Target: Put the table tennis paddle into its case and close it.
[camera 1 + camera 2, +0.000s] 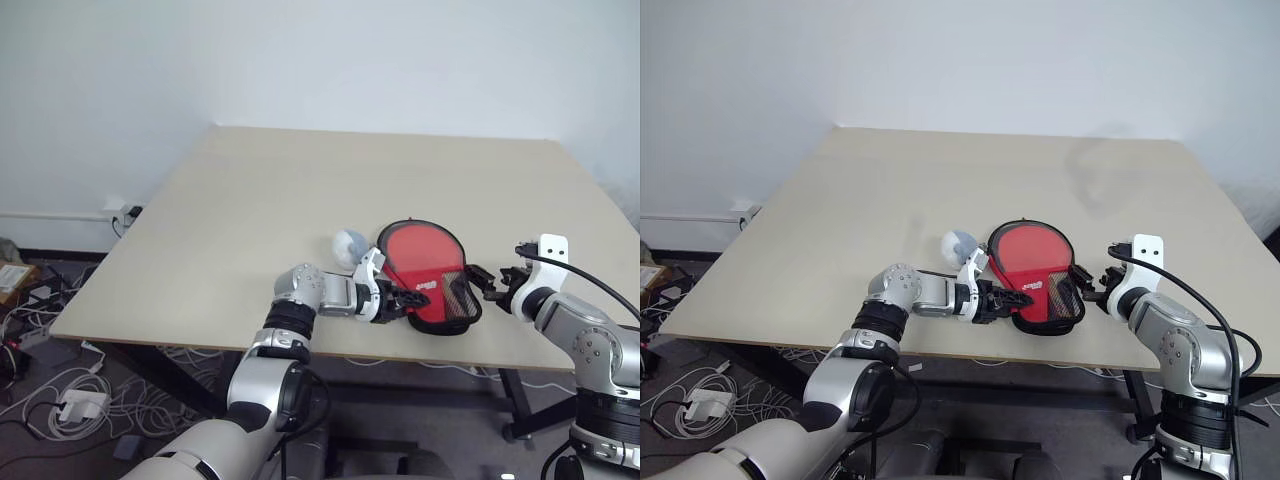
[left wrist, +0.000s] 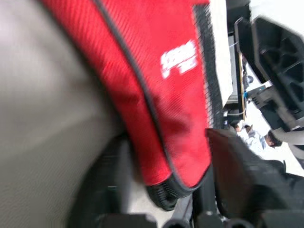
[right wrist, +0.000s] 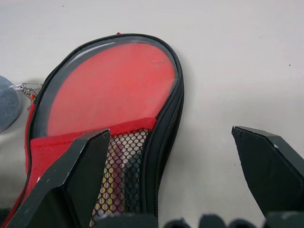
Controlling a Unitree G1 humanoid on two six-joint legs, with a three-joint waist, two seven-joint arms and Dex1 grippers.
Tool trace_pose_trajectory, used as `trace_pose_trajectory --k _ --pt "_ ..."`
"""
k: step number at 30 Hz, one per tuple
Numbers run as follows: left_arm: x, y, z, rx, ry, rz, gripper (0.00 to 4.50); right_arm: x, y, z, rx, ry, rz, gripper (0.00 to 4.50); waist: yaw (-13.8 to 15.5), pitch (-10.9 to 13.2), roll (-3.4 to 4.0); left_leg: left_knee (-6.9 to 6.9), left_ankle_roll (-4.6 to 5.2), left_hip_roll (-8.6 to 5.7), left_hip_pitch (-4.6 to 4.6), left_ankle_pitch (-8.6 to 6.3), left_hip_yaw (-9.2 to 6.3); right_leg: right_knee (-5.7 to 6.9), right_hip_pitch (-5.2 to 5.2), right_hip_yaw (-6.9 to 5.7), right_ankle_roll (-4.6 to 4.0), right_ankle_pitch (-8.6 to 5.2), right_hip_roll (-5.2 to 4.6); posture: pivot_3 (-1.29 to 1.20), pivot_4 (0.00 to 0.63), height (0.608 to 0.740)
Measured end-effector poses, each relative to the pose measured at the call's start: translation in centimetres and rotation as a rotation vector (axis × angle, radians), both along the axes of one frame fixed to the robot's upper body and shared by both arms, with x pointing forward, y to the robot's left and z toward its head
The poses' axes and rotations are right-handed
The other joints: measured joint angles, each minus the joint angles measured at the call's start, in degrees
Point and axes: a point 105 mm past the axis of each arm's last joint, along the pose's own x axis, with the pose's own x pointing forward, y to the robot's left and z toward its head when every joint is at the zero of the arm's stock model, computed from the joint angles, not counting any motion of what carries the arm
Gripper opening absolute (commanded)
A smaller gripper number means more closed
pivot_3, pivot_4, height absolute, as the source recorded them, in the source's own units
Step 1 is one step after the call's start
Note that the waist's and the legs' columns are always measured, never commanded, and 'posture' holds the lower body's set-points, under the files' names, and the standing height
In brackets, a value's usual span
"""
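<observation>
1. Head stereo pair: aimed fwd and down over the table (image 1: 250,200); same scene shared, w/ slight offset.
2. L wrist cam: held v. close against the case (image 2: 156,95).
3. R wrist cam: set near, case seen from its near right end.

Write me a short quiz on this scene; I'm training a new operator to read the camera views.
1. True or false: the right pincer stands open.
2. Where does the case lie? A) near the table's front edge B) at its far edge C) on the floor
3. What shows through the case's clear panel?

Key: 1 true; 2 A; 3 the red face of the table tennis paddle.
</observation>
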Motion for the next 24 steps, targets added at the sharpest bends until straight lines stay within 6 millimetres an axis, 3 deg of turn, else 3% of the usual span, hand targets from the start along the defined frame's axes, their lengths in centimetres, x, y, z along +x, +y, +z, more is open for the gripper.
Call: trace_pose_trajectory --k 4,14,24 --pt "-0.1 -0.3 -0.1 0.004 -0.02 -0.015 0.04 0.0 -0.3 0.1 0.008 -0.006 -0.015 4.47 -0.1 0.0 0.0 0.0 -0.01 0.0 -0.01 0.0 0.01 0.0 -0.01 0.0 0.0 0.0 0.02 0.0 0.0 0.715" --pt "-1.6 -0.9 -0.1 0.019 0.002 -0.117 0.04 0.0 -0.7 0.7 -0.015 -0.047 -0.024 4.47 -0.54 0.01 0.01 0.01 0.01 0.01 -0.05 0.0 -0.01 -0.01 -0.03 -0.01 0.0 0.0 0.04 0.0 0.0 0.715" --pt "-4.8 -1.2 1.0 0.117 -0.017 -0.33 0.04 0.0 -0.3 0.5 -0.024 -0.042 -0.013 4.47 -0.85 0.01 0.02 0.0 0.14 0.07 -0.05 0.1 -0.03 0.01 -0.04 0.0 0.0 0.0 0.05 0.0 0.0 0.715"
